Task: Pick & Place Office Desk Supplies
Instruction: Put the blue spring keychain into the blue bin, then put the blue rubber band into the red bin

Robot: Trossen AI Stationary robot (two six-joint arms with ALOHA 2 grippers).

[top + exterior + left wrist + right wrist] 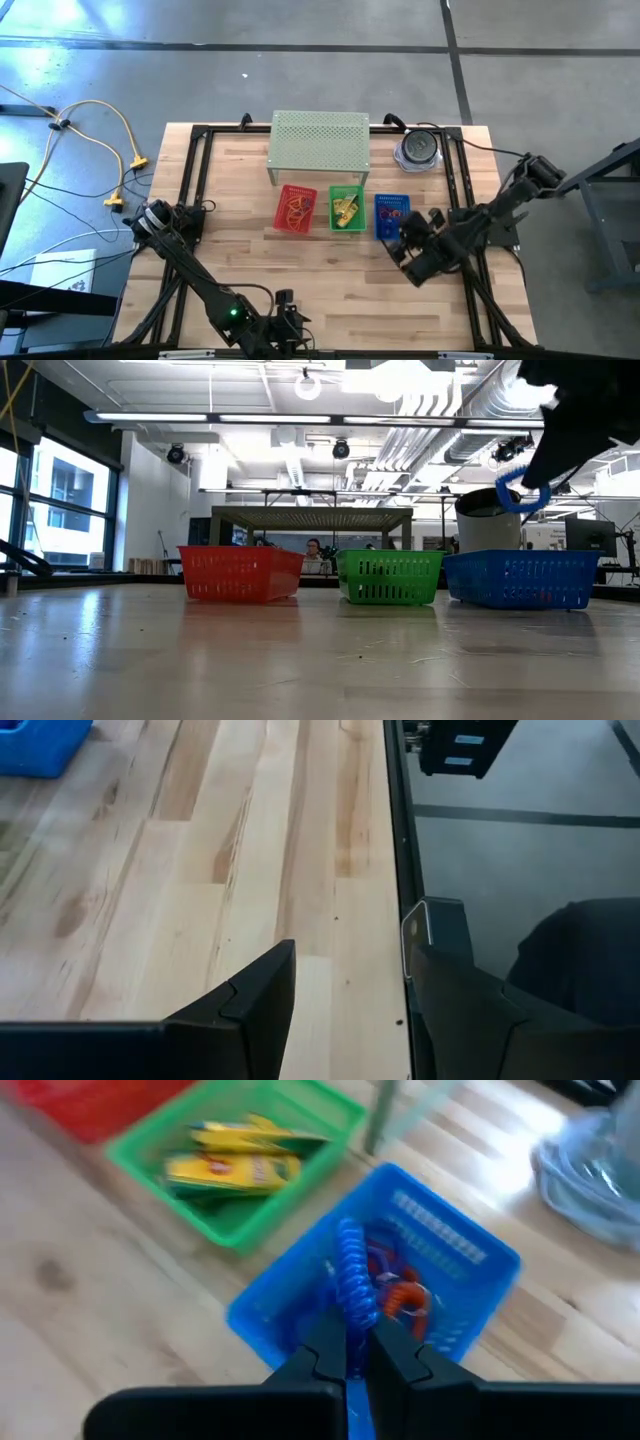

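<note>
Fingers: right gripper [357,1342] pinched shut on a blue band [353,1275], hung over the blue basket [470,1260], presumably for dropping in. Left gripper [350,1010] parted, empty, parked at the table's near edge.

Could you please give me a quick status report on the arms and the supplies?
Right gripper shut on blue coil, above blue basket. Left gripper open, empty, at table edge. Nothing in the way.
</note>
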